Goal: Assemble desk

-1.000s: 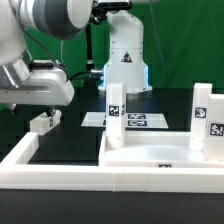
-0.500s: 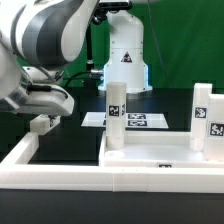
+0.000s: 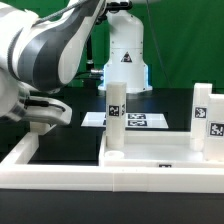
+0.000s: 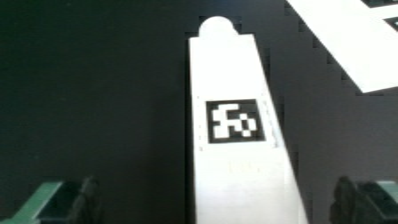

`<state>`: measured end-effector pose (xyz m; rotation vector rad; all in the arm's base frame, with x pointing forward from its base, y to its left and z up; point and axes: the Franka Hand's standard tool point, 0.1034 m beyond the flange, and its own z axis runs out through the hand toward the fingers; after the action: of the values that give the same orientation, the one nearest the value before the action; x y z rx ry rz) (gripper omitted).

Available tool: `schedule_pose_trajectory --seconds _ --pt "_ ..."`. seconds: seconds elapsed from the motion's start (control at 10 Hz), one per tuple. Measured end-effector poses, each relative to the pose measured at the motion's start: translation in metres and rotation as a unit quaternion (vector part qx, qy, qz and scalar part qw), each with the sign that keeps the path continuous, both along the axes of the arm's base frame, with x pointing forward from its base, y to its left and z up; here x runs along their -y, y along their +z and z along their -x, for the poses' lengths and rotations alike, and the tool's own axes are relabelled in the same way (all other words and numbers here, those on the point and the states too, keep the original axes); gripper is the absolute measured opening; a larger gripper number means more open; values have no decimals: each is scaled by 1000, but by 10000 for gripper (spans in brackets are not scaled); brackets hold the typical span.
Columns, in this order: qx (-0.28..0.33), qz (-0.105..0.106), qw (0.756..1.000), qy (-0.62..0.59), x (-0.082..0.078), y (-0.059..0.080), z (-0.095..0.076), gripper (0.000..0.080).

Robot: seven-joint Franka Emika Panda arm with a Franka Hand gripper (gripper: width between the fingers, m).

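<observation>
On inspection, the desk panel (image 3: 150, 158) lay flat on the black tabletop (image 3: 70, 143), close against the long white rim (image 3: 60, 172) at the near edge. Three legs stood upright on the panel: one leg (image 3: 115, 115) towards the exterior view's left, and two more legs (image 3: 207, 120) at the exterior view's right, all showing square tags. The marker board (image 3: 135, 121) lay flat behind them. The arm (image 3: 45, 50) filled the exterior view's left, its lower end held low over the tabletop. In the wrist view a fourth leg (image 4: 240, 130) lay lengthwise on the black surface, tag uppermost, between the fingertips (image 4: 57, 200) of the tool (image 4: 214, 200). The tool was spread wide, each finger standing apart from the leg and gripping nothing.
</observation>
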<state>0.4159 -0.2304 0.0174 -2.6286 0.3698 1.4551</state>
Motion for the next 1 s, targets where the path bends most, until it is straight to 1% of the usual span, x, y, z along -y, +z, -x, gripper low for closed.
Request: schedule_pose_trajectory --seconds 0.3,0.4,0.5,0.6,0.7,0.9,1.0 --pt "1 1 1000 0 -7 -5 -1 649" --pt "1 2 1000 0 -9 -7 -2 534" --pt "2 2 1000 1 -10 -7 -3 534" --pt "4 3 1000 2 -10 -8 -3 333" --pt "5 3 1000 3 -9 -8 -3 286" --pt "7 4 1000 4 -9 -7 -6 286" --pt "11 4 1000 10 -11 2 -12 286"
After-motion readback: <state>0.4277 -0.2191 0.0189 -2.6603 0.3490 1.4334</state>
